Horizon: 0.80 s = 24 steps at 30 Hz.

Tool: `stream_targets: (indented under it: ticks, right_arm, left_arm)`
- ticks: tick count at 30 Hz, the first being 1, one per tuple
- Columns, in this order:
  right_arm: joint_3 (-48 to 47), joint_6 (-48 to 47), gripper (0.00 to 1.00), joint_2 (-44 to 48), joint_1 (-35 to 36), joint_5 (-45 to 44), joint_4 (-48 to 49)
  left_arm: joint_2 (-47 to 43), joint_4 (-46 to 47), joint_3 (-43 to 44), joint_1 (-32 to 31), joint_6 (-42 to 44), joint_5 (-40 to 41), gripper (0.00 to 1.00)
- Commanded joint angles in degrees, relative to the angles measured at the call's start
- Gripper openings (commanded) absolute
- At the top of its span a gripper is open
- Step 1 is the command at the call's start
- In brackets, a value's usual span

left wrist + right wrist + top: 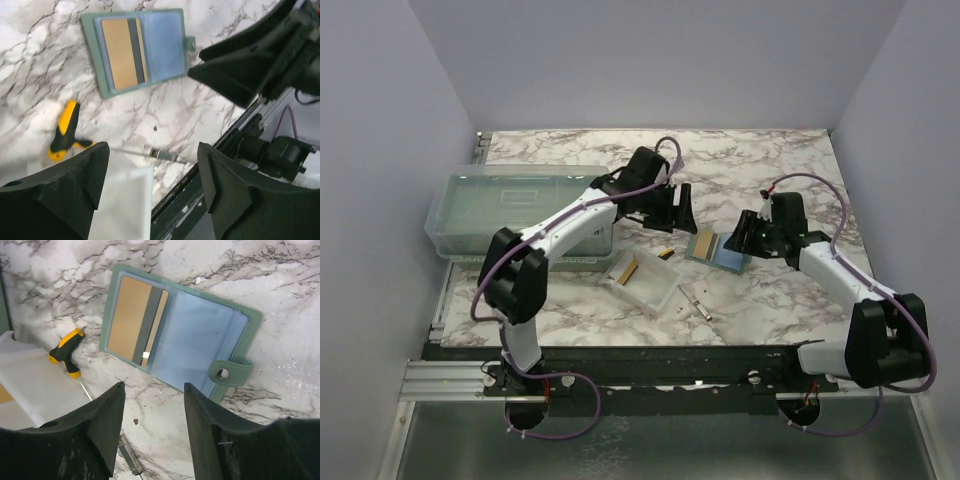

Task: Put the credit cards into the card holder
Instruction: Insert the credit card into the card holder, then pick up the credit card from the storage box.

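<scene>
The card holder (200,340) lies open and flat on the marble bench (770,160), between the two arms, with its snap tab sticking out from the far side of its pale blue half. A gold card (127,322) with a dark stripe sits on the other half, the one nearer the left arm, inside the green border. The right claw (154,386) hangs just over the holder's near edge, fingers apart and holding nothing. The left claw (152,146) hovers a little way off, spread wide and empty. A yellow-and-black-handled tool (67,352) lies beside the holder. Next to it is a clear tray (655,290) with a flat tan piece (630,270) in it. A large translucent box (510,205) stands further left.
</scene>
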<state>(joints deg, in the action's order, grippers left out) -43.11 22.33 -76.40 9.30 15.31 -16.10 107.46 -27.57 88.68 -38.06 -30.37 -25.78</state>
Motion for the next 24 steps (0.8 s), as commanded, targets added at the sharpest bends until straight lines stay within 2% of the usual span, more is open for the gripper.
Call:
stream_targets:
  ticks: [1,6,11,17,24]
  right_arm:
    - [-0.1,-2.0,0.55,3.2,0.2,1.3,-2.3]
    - [1.4,-1.5,0.55,4.0,0.1,3.7,-0.1]
    - [2.0,-1.2,0.55,4.4,0.2,4.9,1.2]
    - [2.8,-1.1,0.53,7.7,0.2,3.2,0.2]
    - [4.5,-0.2,0.53,10.4,0.2,2.7,0.2]
  left_arm:
    - [-10.4,-13.4,-4.6,-1.6,7.3,8.8,0.79]
    - [-17.0,-22.4,-8.5,-8.3,8.8,27.8,0.78]
    - [-16.7,-24.5,-12.1,-14.2,8.7,43.0,0.69]
    - [-11.4,-24.6,-12.0,-17.8,10.8,53.8,0.55]
    - [-6.1,-24.1,-13.0,-17.9,12.8,59.0,0.54]
